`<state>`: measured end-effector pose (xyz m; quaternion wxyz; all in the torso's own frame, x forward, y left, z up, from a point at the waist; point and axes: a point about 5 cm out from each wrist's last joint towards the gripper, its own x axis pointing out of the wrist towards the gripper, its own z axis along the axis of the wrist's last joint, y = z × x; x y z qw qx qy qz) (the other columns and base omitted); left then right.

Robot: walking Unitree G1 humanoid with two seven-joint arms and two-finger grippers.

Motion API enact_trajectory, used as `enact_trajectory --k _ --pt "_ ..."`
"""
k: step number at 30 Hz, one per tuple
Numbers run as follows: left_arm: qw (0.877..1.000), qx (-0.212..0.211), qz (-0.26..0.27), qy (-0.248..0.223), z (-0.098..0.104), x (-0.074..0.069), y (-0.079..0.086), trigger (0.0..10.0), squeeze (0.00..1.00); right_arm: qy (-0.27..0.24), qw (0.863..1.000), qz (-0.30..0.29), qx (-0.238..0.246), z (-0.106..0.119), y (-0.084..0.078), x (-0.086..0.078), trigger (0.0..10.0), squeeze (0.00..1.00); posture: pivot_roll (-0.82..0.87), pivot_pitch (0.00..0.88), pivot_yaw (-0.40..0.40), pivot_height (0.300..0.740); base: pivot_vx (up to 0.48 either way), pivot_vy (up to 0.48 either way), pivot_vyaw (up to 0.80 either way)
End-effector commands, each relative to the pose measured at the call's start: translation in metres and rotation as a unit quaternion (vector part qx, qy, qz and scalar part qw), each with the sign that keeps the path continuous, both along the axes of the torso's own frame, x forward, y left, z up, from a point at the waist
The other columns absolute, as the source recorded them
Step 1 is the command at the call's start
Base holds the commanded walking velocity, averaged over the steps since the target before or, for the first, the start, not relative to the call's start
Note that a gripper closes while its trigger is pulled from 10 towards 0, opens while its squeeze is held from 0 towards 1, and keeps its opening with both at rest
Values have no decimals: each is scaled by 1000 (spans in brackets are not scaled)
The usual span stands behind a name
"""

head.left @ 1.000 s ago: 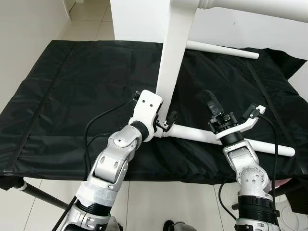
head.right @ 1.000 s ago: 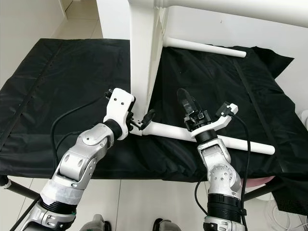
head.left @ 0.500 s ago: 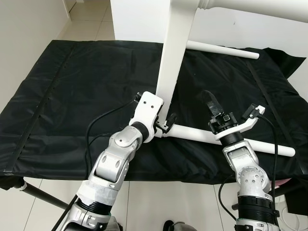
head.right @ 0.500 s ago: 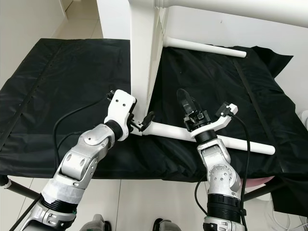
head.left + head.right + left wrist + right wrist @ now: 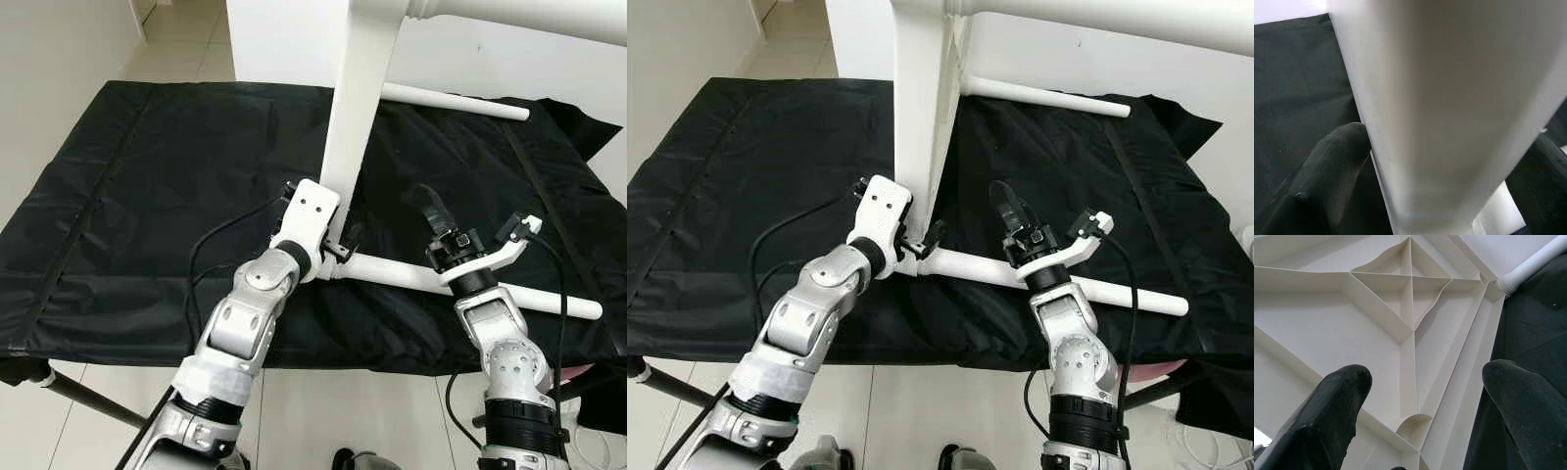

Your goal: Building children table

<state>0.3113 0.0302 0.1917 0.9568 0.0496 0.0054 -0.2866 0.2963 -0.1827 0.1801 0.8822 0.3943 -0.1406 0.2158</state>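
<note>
The white table top [image 5: 353, 127] stands on edge on the black cloth [image 5: 147, 196]; one leg [image 5: 529, 10] juts from its upper corner. My left gripper [image 5: 341, 245] is at its lower corner, and in the left wrist view the panel's edge [image 5: 1440, 98] fills the gap between both fingers [image 5: 1337, 161]. A fixed white leg [image 5: 411, 276] runs from that corner to the right. My right gripper [image 5: 433, 213] points forward just behind this leg, open and holding nothing. Its wrist view looks at the ribbed underside [image 5: 1410, 318].
Another fixed white leg [image 5: 456, 101] is at the back of the cloth. The cloth's front edge [image 5: 127, 348] drops to tiled floor [image 5: 88, 377], where a black pole [image 5: 83, 397] crosses. A white wall [image 5: 59, 88] stands on the left.
My left arm has pushed forward and right, bringing its gripper closer against the panel's lower corner. The right arm and the fixed legs have not moved.
</note>
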Motion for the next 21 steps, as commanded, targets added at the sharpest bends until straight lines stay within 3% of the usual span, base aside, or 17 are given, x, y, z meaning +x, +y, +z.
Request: enact_trajectory --k 1,21 --pt "994 -4 108 -2 1 7 5 10000 0 4 1000 -8 -3 -2 -1 -2 10000 0 35 83 -6 740 0 0 0" --pt "978 -22 204 -47 20 13 0 10000 0 1 1000 -18 -3 2 -3 1 10000 0 14 96 -5 740 0 0 0"
